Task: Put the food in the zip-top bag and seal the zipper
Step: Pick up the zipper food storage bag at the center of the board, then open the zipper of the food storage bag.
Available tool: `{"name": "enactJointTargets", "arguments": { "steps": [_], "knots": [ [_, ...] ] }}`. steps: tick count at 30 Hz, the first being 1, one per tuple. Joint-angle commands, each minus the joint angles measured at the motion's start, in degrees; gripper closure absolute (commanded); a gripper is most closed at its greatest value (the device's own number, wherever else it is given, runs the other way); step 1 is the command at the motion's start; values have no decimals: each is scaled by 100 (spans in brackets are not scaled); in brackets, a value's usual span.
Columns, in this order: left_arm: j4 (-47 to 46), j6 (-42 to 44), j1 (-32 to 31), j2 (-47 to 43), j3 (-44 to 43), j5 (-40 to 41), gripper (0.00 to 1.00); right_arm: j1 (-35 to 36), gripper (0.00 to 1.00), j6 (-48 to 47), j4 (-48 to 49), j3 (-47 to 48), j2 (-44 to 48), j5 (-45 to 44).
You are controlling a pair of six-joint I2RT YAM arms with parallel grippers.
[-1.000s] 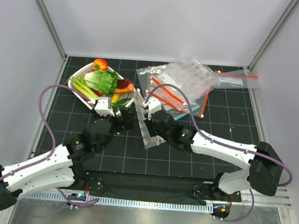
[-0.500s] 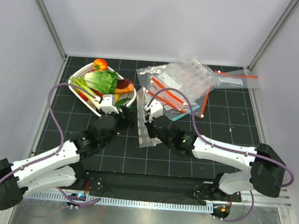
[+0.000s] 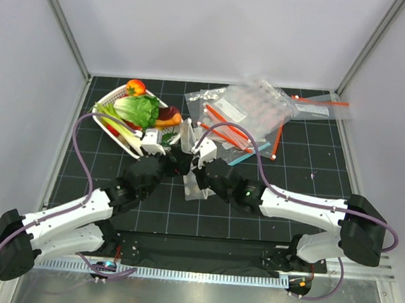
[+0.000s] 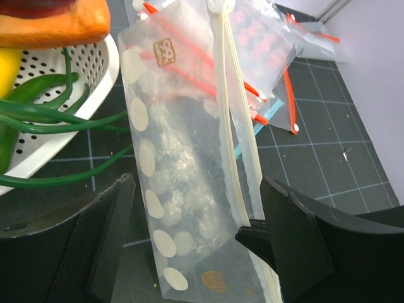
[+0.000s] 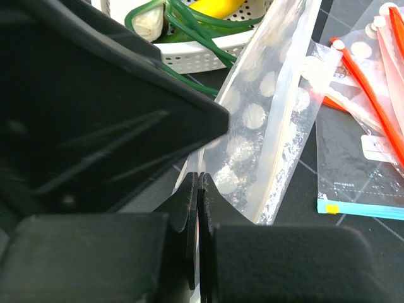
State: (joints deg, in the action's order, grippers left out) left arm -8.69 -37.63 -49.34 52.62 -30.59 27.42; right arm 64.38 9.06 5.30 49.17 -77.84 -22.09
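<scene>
In the left wrist view, the top edge cuts off the orange toy food piece (image 4: 57,22). The white plastic basket with holes (image 4: 101,66) runs off the left side. The clear plastic bag with white dots (image 4: 183,189) runs off the bottom.

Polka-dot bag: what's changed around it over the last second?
The left gripper swung right from the basket toward the polka-dot bag; its open jaws now straddle it without gripping. The right gripper stayed shut on the bag's edge, and the bag's lower end shifted slightly left. The lettuce remains in the basket; the spare bags haven't moved.
</scene>
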Motion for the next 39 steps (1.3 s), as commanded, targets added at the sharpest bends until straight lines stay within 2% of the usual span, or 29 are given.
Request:
{"name": "enactJointTargets", "arguments": {
  "steps": [1,7,10,11,12,13,14,16,19,25,31,39],
  "knots": [
    [-362,-69,39,186,-149,-105,16,92,99,-97,402,14,182,11],
    [-142,-87,39,494,-333,44,26,259,99,-229,498,-4,164,-24],
    [-151,-52,39,591,-360,18,59,294,99,-291,490,14,156,-41],
    [-116,-43,47,600,-395,35,79,303,98,-308,463,31,138,-41],
    [-81,-26,39,635,-413,44,88,303,96,-326,411,66,94,-67],
    [-37,-8,47,635,-456,62,96,303,87,-343,349,119,68,-76],
    [59,10,47,635,-474,70,100,312,81,-352,331,128,50,-120],
    [78,19,39,627,-501,79,100,312,62,-352,331,137,85,-138],
    [95,27,39,574,-466,132,100,303,57,-317,296,85,277,-252],
    [52,62,39,600,-466,62,100,312,56,-282,296,-56,621,-682],
    [-10,133,39,644,-501,-149,100,312,57,-238,-81,286,191,-1236],
    [-36,159,47,618,-474,-237,100,312,57,-264,6,313,6,-1061]
  ]
}}
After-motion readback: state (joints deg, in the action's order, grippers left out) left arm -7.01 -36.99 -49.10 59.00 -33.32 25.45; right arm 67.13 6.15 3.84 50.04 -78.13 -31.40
